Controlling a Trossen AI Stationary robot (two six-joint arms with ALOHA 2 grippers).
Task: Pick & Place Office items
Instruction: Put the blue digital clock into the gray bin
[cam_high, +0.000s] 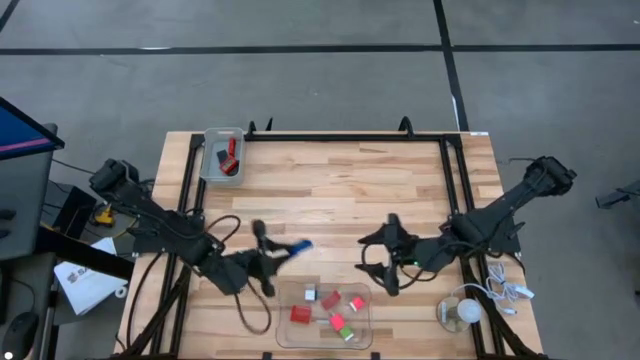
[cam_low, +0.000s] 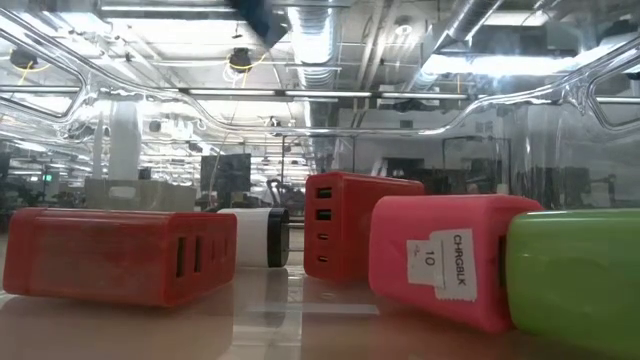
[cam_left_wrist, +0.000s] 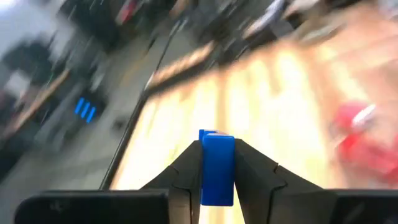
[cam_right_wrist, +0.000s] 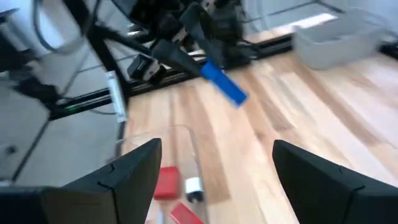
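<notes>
My left gripper (cam_high: 278, 252) is shut on a blue piece (cam_high: 298, 246), left of the table's middle and just beyond the clear tray (cam_high: 283, 330) at the near edge. That tray holds several office items: red blocks (cam_high: 300, 314), a white bit (cam_high: 311, 294) and a green bit (cam_high: 339, 322). The low view shows them lying on the tray floor: a red block (cam_low: 110, 255), a pink block (cam_low: 440, 258), a green piece (cam_low: 575, 280). My right gripper (cam_high: 373, 262) hangs open right of the middle, touching nothing. The right wrist view shows its open fingers (cam_right_wrist: 217, 162) above the tray's corner. My left gripper pinches the blue piece between its two fingers, one on each flat side (cam_left_wrist: 217, 168). The fingers come from the table's left and lie along the piece. Its free end (cam_right_wrist: 231, 92) sticks out past the fingertips, tilted downward, and the piece is lifted clear of the table.
A second clear tray (cam_high: 210, 170) at the far left corner holds a red item (cam_high: 231, 160) and a dark one (cam_high: 221, 155). A white bulb-like object (cam_high: 462, 312) with a white cable (cam_high: 505, 292) lies near the right edge. Bare wood (cam_high: 340, 190) spans the middle.
</notes>
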